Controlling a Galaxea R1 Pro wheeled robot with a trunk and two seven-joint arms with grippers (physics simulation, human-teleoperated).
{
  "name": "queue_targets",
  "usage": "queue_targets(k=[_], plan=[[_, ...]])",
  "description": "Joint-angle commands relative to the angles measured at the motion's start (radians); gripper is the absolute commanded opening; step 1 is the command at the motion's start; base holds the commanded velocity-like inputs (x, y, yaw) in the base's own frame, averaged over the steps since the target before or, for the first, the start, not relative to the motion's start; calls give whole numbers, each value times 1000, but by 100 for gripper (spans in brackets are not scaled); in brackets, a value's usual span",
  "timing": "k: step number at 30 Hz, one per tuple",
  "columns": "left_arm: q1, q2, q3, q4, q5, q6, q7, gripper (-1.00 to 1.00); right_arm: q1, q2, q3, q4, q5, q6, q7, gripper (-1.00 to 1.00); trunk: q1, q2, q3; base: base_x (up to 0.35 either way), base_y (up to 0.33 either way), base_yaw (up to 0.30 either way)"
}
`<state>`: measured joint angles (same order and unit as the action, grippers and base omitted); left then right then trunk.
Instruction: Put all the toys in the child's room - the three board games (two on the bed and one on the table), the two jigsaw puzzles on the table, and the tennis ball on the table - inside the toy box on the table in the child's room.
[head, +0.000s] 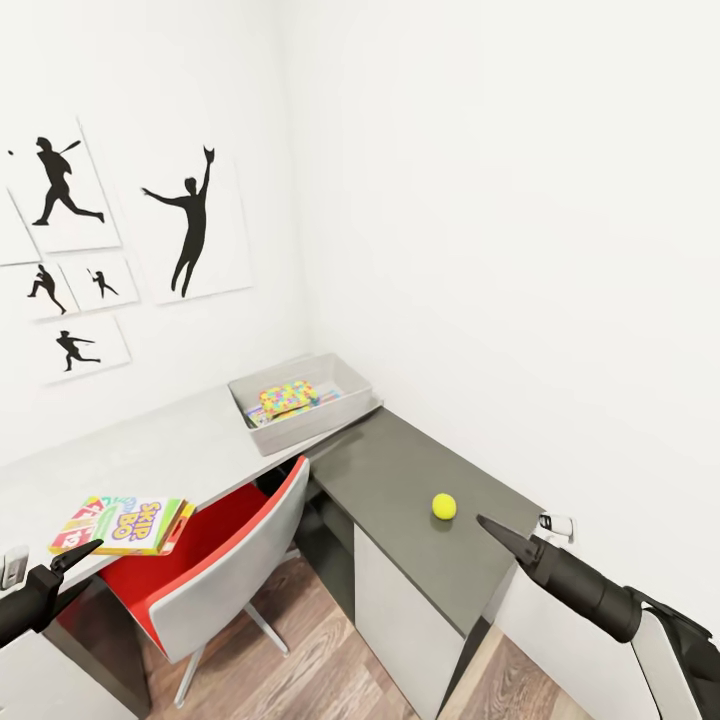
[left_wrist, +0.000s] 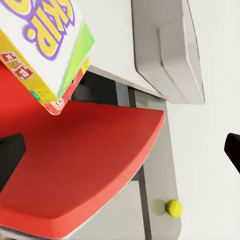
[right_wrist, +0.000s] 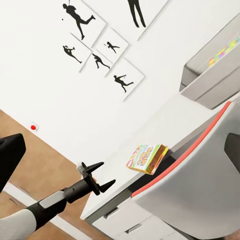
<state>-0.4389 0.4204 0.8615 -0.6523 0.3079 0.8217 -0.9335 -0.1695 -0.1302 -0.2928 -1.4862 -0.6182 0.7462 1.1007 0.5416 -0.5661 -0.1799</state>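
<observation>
Setting: I am looking from the head camera into a white-walled corner where the white surface (head: 170, 450) joins a lower dark grey section (head: 400, 480), with silhouette pictures (head: 190, 225) on the wall at left.

Toy box: the light grey toy box (head: 345, 385) sits at the far end of the white surface, right in the corner; a multicolour jigsaw puzzle (head: 287, 397) lies inside it.

Board games: a Skip-Bo box (head: 135, 522) tops a small stack at the near edge of the white surface, overhanging the edge above the chair; another box (head: 82, 520) peeks out beneath it.

Tennis ball: the tennis ball (head: 444, 506) rests alone on the dark grey section, well apart from the toy box.

Chair: a grey-backed chair with a red seat (head: 225, 555) is tucked under the surface, between the stack and the dark section.

Left tool: my left tool (head: 75, 557) hangs just beside the stack, fingers spread and empty, as the right wrist camera shows (right_wrist: 96, 176).

Right tool: my right tool (head: 497, 531) points toward the ball, near it but not touching; I cannot tell whether it is released or clenched.
</observation>
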Motion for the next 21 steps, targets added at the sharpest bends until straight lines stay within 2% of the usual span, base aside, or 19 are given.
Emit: queue_targets(k=[1, 21], plan=[[-1, 0, 2, 0, 0, 5, -2, 100, -1, 0, 0, 0, -4, 6, 1, 100, 4, -9, -5, 0, 0, 0], [-1, 0, 2, 0, 0, 5, -2, 100, -1, 0, 0, -2, -4, 6, 2, 100, 81, -149, -68, 0, 0, 0]])
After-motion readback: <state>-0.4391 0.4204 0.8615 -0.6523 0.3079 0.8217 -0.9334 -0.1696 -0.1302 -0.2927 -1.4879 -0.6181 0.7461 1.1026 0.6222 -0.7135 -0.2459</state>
